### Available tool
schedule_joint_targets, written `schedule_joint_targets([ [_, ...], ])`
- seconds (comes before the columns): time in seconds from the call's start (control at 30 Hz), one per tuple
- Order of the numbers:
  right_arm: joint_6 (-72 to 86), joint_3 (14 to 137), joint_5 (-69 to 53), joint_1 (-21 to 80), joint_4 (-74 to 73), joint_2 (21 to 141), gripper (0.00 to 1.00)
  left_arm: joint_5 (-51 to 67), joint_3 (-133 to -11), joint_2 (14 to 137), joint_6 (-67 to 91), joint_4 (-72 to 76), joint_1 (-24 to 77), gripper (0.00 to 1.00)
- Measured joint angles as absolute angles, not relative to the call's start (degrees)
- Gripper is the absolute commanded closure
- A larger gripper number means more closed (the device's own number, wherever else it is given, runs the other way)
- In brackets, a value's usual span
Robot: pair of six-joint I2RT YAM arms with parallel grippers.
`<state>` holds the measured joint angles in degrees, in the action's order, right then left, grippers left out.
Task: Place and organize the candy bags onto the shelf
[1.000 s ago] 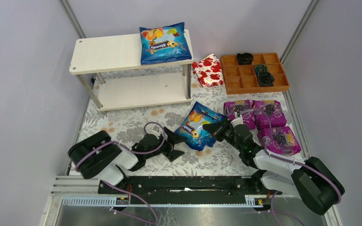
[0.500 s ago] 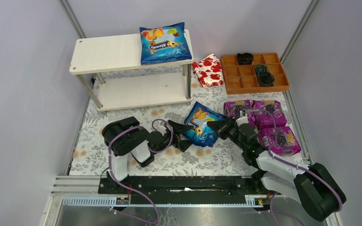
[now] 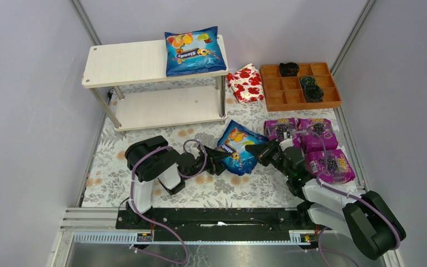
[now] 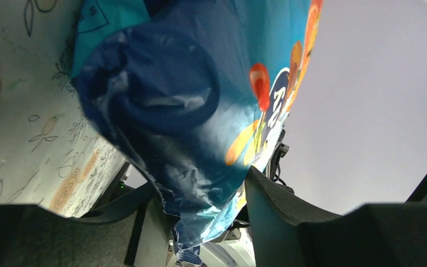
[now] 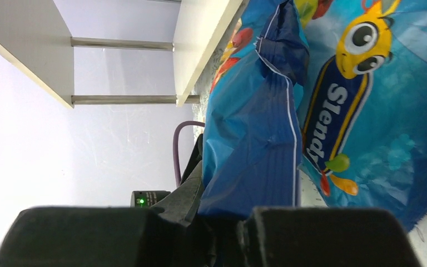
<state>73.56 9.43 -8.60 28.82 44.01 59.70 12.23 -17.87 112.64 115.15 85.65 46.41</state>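
Observation:
A blue candy bag [image 3: 238,149] is held up off the floral cloth in the middle, gripped by my right gripper, with my left closing on it. My left gripper [image 3: 219,157] is closing on its left edge, and the crumpled foil [image 4: 200,183] is bunched between both fingers. My right gripper [image 3: 260,151] is shut on the opposite edge [image 5: 256,167]. A second blue bag [image 5: 367,111] lies flat underneath. Another blue bag [image 3: 194,51] rests on the right end of the shelf's [image 3: 128,62] top board. Three purple candy bags [image 3: 317,133] lie to the right of my right gripper.
A red-and-white floral packet [image 3: 246,82] lies just right of the shelf. A brown compartmented tray [image 3: 271,101] with dark items stands at the back right. The shelf's lower board [image 3: 167,108] is bare. Grey walls close in both sides.
My left arm has folded in and reached right, and its jaws have half closed from wide open around the bag's left edge. My right gripper has crept slightly forward, keeping hold of the bag.

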Motion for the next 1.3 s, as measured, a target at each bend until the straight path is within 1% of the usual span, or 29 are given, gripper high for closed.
schedule_joint_targets([
  [0.07, 74.06, 7.90, -8.71, 28.69, 45.65, 59.90, 1.00, 12.21, -17.82, 112.44, 114.54, 85.38, 46.22, 0.63],
  [0.1, 74.22, 7.35, -8.73, 28.64, 45.89, 59.88, 0.97, 12.21, -17.63, 112.18, 114.10, 85.21, 46.09, 0.67],
  [0.17, 74.26, 6.83, -9.30, 28.60, 45.43, 59.61, 0.84, 12.23, -16.95, 111.00, 113.06, 84.99, 45.69, 0.73],
  [0.27, 73.63, 6.85, -10.04, 28.60, 43.57, 57.56, 0.57, 13.04, -15.81, 108.57, 111.37, 84.95, 45.12, 0.75],
  [0.33, 72.31, 6.92, -10.13, 28.60, 40.53, 53.89, 0.40, 13.26, -14.90, 107.11, 110.00, 84.68, 44.80, 0.78],
  [0.37, 71.70, 7.03, -10.09, 28.60, 39.09, 52.01, 0.35, 13.28, -14.37, 106.39, 109.27, 84.38, 44.53, 0.80],
  [0.47, 68.12, 8.69, -9.58, 28.60, 32.67, 45.95, 0.25, 13.61, -12.58, 104.07, 106.67, 83.20, 43.72, 0.91],
  [0.5, 66.92, 9.39, -9.17, 28.60, 30.35, 44.25, 0.24, 13.98, -12.14, 103.04, 105.67, 82.59, 43.46, 0.95],
  [0.57, 64.34, 10.83, -7.94, 28.60, 25.58, 40.91, 0.22, 14.70, -11.38, 100.07, 103.20, 80.42, 43.05, 1.00],
  [0.67, 60.27, 12.84, -5.74, 28.60, 17.89, 35.99, 0.20, 15.40, -10.81, 92.05, 98.00, 72.20, 42.87, 1.00],
  [0.73, 57.80, 13.93, -3.86, 28.60, 13.19, 33.21, 0.19, 15.44, -11.05, 83.50, 92.75, 62.39, 42.87, 1.00],
  [0.8, 55.31, 14.96, -1.52, 28.60, 9.04, 30.79, 0.18, 14.68, -13.10, 73.10, 85.10, 47.42, 42.94, 1.00],
  [0.9, 52.23, 16.32, 1.72, 28.60, 3.62, 27.97, 0.17, 12.23, -19.16, 59.53, 74.35, 24.97, 43.40, 1.00],
  [1.0, 49.45, 17.58, 4.51, 28.60, -1.15, 25.91, 0.17, 9.91, -25.91, 49.65, 65.58, 7.94, 43.51, 1.00],
  [1.13, 46.54, 18.96, 7.18, 28.60, -5.41, 24.56, 0.16, 8.45, -34.87, 43.48, 56.27, -8.34, 43.48, 1.00],
  [1.3, 44.01, 20.43, 9.08, 28.60, -9.28, 24.10, 0.16, 8.71, -48.07, 42.83, 44.75, -23.99, 43.48, 1.00],
])
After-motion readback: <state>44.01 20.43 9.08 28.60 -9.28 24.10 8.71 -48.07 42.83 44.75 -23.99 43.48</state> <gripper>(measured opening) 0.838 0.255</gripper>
